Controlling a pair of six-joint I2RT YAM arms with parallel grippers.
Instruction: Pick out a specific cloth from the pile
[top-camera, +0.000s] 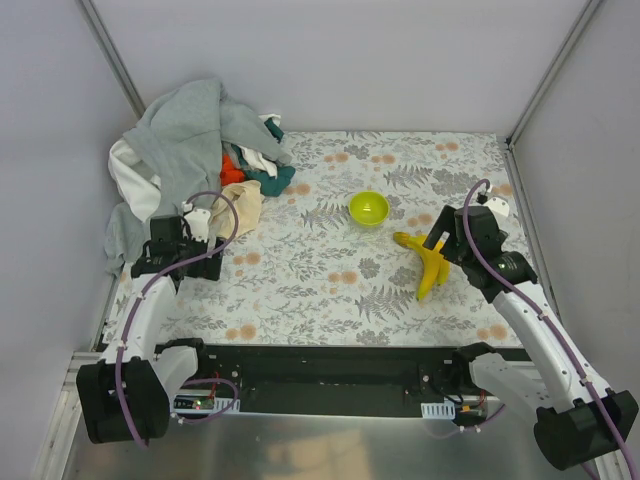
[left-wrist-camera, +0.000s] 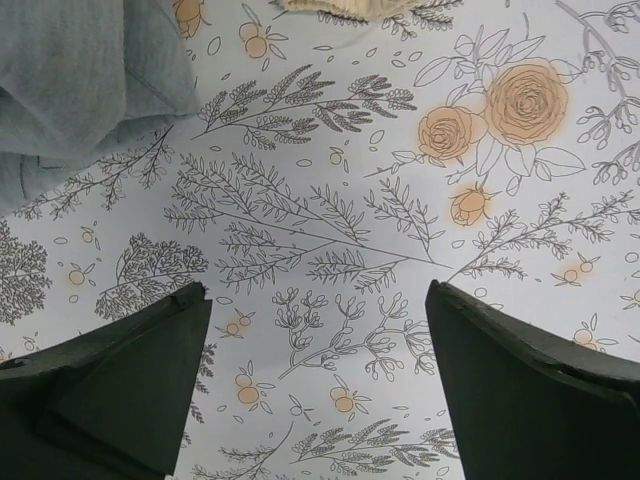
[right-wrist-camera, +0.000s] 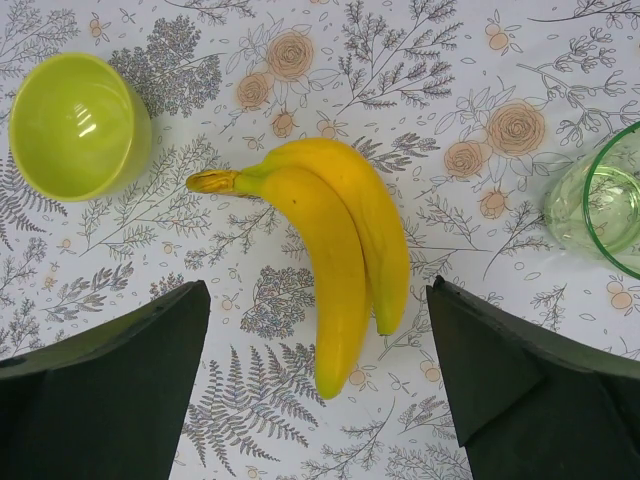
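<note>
The pile (top-camera: 185, 135) lies at the table's far left corner, chiefly a grey sweatshirt over white, teal (top-camera: 272, 182) and cream (top-camera: 241, 205) pieces. Only a small patch of the orange-red cloth (top-camera: 231, 170) shows, between the grey and teal pieces; the rest is buried. My left gripper (top-camera: 208, 258) is open and empty, low over bare tablecloth just near of the pile. In the left wrist view (left-wrist-camera: 318, 300) the grey sweatshirt (left-wrist-camera: 80, 80) is at upper left and the cream piece's edge (left-wrist-camera: 350, 8) is at the top. My right gripper (top-camera: 438, 245) is open.
A yellow-green bowl (top-camera: 368, 208) stands mid-table, also in the right wrist view (right-wrist-camera: 75, 125). Bananas (top-camera: 428, 265) lie under the open right gripper (right-wrist-camera: 318, 300), between its fingers (right-wrist-camera: 340, 240). A clear green glass (right-wrist-camera: 600, 200) stands at their right. Grey walls enclose the table.
</note>
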